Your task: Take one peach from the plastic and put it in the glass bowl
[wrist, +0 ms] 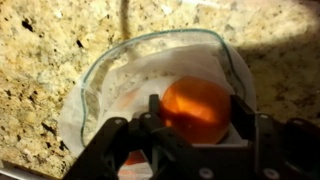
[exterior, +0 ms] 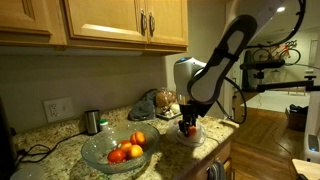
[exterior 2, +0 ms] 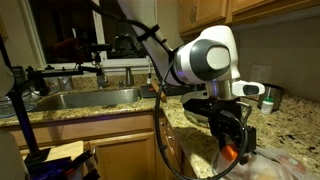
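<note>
Wrist view: the gripper (wrist: 196,102) is clamped on the peach (wrist: 195,110), one finger on each side. It's round, so no long axis to call. It sits just over the open plastic (wrist: 110,85). There's bare counter (wrist: 40,50) all round, and the glass bowl (exterior: 90,150) is near.

The arm's big white joint (exterior 2: 207,55) fills the centre right of the frame, and below it the black gripper (exterior 2: 234,157) reaches down to the lower right corner, where the peach (exterior 2: 231,152) shows orange between its jaws, just over the whitish, wrinkled plastic (exterior 2: 275,162). Speckled granite counter (exterior 2: 295,125) runs along the right side under wooden cabinets (exterior 2: 255,10) at the upper right. A steel sink (exterior 2: 85,98) with its faucet (exterior 2: 100,66) sits at the middle left, beside a black stand (exterior 2: 18,100) at the left edge.
</note>
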